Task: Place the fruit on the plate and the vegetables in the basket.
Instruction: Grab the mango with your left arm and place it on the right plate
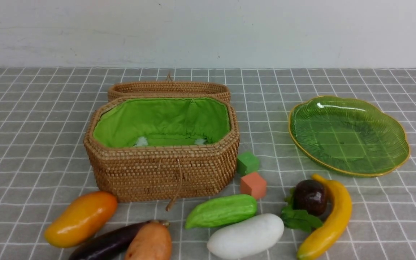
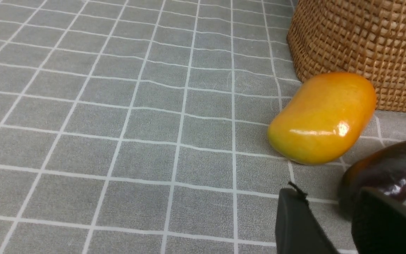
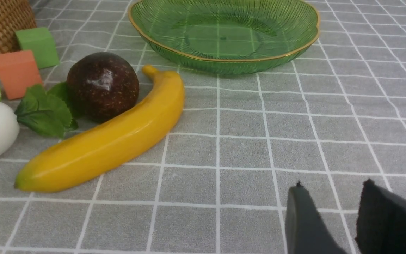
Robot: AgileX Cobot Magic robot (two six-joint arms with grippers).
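The basket [image 1: 161, 169] stands open at centre left, its green lining empty. Off to the right, the green plate [image 1: 349, 135] holds nothing. Along the front lie the mango [image 1: 81, 218], eggplant [image 1: 107, 243], tuber [image 1: 150, 242], green gourd [image 1: 222, 210], white gourd [image 1: 246, 236], leafy bunch [image 1: 300, 218], maroon fruit [image 1: 311, 196] and banana [image 1: 329, 218]. My left gripper [image 2: 328, 192] is open and empty, low beside the eggplant [image 2: 389, 169], short of the mango [image 2: 323, 118]. My right gripper [image 3: 333, 187] hangs open over bare cloth, apart from the banana [image 3: 108, 137]. Neither arm shows in the front view.
A green cube [image 1: 247, 162] and an orange cube [image 1: 253, 185] sit by the basket's right end. The basket's lid [image 1: 168, 88] lies folded back behind it. A grey checked cloth covers the table up to a white wall.
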